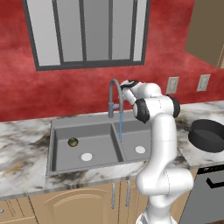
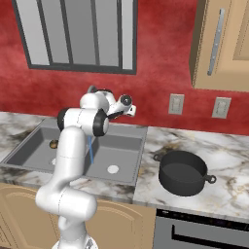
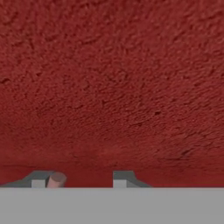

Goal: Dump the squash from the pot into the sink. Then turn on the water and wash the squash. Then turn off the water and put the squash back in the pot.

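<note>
At the sink [image 1: 59, 148]: squash [image 1: 73, 141] lay in the left basin
Faucet [image 1: 113, 94]: water ran
Pot [image 2: 183, 172]: sat on the surface [image 2: 228, 160]
Tool [image 3: 78, 180]: fingers apart, holding nothing

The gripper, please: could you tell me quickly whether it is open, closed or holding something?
Gripper: open, holding nothing; its fingers stand apart, facing the red wall.

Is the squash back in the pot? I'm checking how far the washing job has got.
No. The squash lies in the sink's left basin, and the pot on the counter is empty.
</note>
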